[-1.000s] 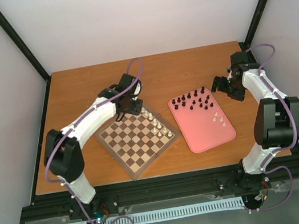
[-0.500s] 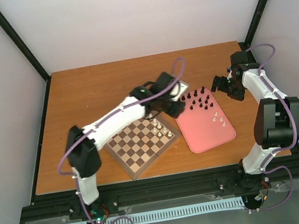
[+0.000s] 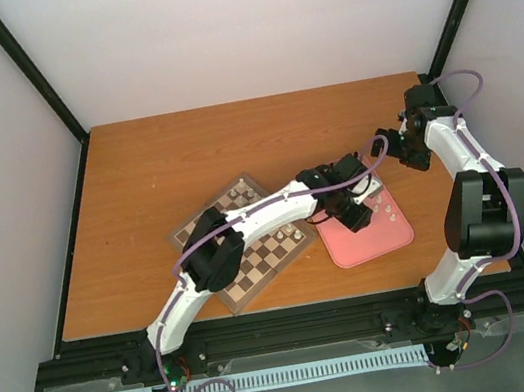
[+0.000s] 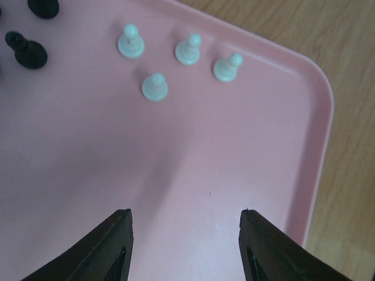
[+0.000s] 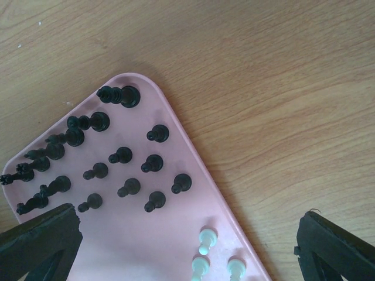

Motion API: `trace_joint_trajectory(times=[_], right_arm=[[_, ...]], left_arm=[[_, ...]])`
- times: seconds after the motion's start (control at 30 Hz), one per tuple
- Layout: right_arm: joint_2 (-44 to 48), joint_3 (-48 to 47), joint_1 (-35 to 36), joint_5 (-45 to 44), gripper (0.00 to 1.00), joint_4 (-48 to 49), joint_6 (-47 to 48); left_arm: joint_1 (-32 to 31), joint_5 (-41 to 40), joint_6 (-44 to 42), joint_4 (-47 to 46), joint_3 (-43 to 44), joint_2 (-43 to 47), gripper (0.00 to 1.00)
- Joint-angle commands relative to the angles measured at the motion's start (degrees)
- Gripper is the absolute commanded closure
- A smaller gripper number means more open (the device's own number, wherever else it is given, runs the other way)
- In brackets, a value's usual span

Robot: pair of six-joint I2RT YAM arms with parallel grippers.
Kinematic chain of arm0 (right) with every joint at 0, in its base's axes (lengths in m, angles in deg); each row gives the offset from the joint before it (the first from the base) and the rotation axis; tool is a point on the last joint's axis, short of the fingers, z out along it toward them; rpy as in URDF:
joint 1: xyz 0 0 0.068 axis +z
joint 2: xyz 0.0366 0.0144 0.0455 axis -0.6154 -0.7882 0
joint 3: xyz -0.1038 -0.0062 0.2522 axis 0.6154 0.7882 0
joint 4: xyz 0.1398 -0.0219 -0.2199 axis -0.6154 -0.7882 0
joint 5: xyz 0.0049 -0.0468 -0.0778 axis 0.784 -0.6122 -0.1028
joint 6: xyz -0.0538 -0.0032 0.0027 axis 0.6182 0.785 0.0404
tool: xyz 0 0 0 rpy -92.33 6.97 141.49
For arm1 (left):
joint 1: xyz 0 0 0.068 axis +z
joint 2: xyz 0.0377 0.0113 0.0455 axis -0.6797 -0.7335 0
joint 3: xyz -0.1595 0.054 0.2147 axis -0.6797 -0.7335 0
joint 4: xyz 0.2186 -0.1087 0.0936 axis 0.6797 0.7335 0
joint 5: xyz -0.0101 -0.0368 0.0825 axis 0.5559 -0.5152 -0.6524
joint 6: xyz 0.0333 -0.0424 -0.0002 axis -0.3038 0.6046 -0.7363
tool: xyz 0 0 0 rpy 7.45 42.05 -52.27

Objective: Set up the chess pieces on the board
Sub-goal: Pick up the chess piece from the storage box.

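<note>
Wooden tabletop (image 3: 165,162), pink tray (image 4: 304,117): left gripper (image 4: 186,246) hangs part-open, empty, above the tray near four white pawns (image 4: 155,88). They're probably light, tippy, slick, so pinch one below the head. Right gripper (image 5: 187,234) gapes wide, empty.

An orange-brown wooden table (image 3: 155,164) carries two things directly: the checkered board (image 3: 271,257), lying flat near the front edge and turned askew to it, and a pink tray (image 3: 381,236) just to its right (whether their edges touch cannot be told).
</note>
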Motion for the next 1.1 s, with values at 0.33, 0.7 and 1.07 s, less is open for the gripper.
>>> trace_joint_trajectory(times=[0.33, 0.7, 1.07], right_arm=[[-2.6, -0.6, -0.4, -1.4, 0.0, 0.2, 1.4], [-2.9, -1.0, -0.4, -2.0, 0.0, -0.2, 1.6], [-4.0, -1.5, -0.4, -2.2, 0.0, -0.3, 1.7]], left_arm=[[-0.5, -4.2, 5.8, -9.1, 11.7, -11.4, 0.5], [-0.5, -5.0, 6.1, -11.2, 13.5, -13.5, 0.55], [-0.5, -4.9, 5.8, -11.8, 16.5, -15.4, 0.6]])
